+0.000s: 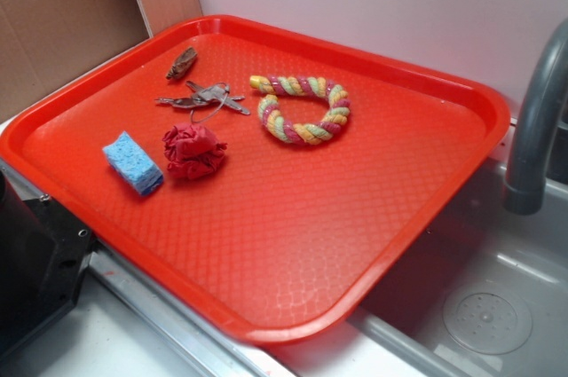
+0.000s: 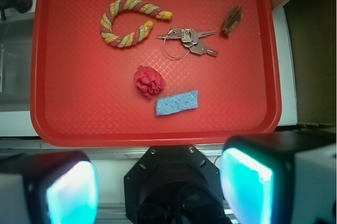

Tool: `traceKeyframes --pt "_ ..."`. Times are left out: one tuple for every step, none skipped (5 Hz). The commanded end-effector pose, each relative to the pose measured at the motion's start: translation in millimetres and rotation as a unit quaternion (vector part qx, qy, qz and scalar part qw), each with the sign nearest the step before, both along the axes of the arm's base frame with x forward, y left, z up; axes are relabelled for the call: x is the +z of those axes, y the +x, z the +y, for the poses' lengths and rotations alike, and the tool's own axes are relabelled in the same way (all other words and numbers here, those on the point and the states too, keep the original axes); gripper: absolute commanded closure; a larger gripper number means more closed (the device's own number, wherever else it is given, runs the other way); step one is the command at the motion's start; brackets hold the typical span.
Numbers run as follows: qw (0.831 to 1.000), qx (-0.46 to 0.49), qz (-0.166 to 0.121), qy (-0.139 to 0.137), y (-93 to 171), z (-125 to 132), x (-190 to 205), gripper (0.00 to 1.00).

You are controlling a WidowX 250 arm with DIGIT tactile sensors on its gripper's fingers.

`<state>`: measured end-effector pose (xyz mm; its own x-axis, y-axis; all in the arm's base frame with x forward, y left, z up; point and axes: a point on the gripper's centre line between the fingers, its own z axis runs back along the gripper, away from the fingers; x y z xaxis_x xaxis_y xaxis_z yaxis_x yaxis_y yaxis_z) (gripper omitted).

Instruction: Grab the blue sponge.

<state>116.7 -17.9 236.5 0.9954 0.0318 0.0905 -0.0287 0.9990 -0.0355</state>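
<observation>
The blue sponge (image 1: 133, 162) lies flat on the red tray (image 1: 373, 244) near its left edge, touching or almost touching the red cloth wad (image 1: 193, 151) on its right. In the wrist view the sponge (image 2: 177, 102) lies just below and right of the wad (image 2: 149, 81). My gripper (image 2: 158, 190) is high above, back over the robot base off the tray's near edge. Its jaws stand wide apart with nothing between them. In the exterior view only the black robot base (image 1: 40, 262) shows, not the gripper.
On the tray also lie a bunch of keys (image 1: 202, 98), a small brown object (image 1: 182, 63) and a coloured rope ring (image 1: 302, 109). A sink basin (image 1: 488, 306) with a grey faucet (image 1: 537, 120) is to the right. A wall stands behind.
</observation>
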Motion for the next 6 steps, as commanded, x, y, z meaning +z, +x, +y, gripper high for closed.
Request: traceKeyframes --pt "1.0 0.0 0.0 0.0 0.0 0.0 0.0 0.0" --pt "0.999 0.031 -0.015 -0.001 -1.2 -0.8 -3.3 0.0" --pt "0.995 0.092 -0.03 -0.001 -0.1 1.1 -9.2 0.0" --pt "0.976 0.215 -0.024 -0.002 6.8 12.8 -25.1 0.0" --pt "0.942 0.336 -0.019 -0.016 16.0 24.4 -51.3 0.0" --pt "0.894 0.446 -0.016 -0.026 23.5 33.1 -72.6 0.0"
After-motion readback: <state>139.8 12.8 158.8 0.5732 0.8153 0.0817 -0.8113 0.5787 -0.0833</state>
